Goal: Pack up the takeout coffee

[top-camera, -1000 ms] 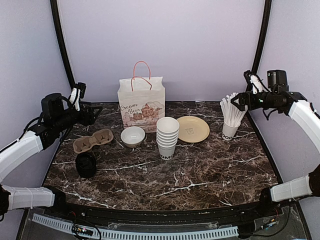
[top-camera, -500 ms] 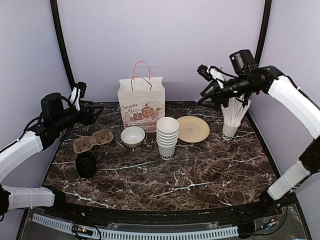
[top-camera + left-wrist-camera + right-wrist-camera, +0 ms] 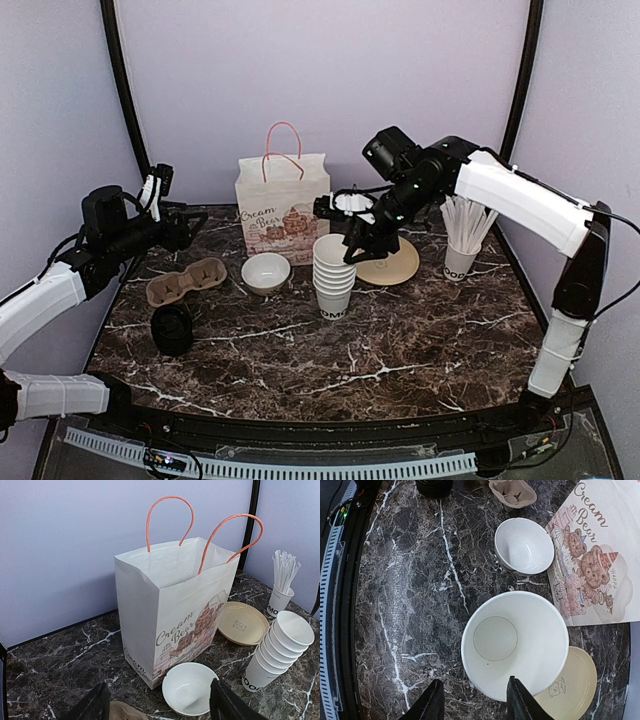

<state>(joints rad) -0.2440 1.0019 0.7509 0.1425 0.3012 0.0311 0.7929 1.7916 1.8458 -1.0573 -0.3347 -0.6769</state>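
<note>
Well, the right gripper (image 3: 352, 238) hangs just above the stack of cups (image 3: 335, 280) in the middle of the table (image 3: 400, 350), pointing down into the top cup. In its wrist view the two fingers (image 3: 432, 702) stand partly apart with nothing pinched between them. One sits outside the top cup's rim and the other lies over the rim. Whether either touches the paper cannot be told.

The lidded coffee cups do not show in any view, so their place relative to either gripper cannot be told; every cup in sight is lidless. A short pile of black lids (image 3: 172, 330) sits near the front left of the table, well apart from the right gripper. Just behind the lids lies a brown cup carrier (image 3: 186, 282). A white bowl (image 3: 266, 272) stands between the carrier and the stack of cups.

The paper bag (image 3: 283, 205) stands upright behind the bowl, mouth open and orange handles up. A tan plate (image 3: 402, 264) lies just right of the stack, partly under the right arm. Farther right stands a cup of sticks (image 3: 460, 262).

The left gripper (image 3: 188, 224) is raised over the back left of the table, facing the bag. Its fingers are spread wide and hold nothing, and it is well apart from the stack of cups
</note>
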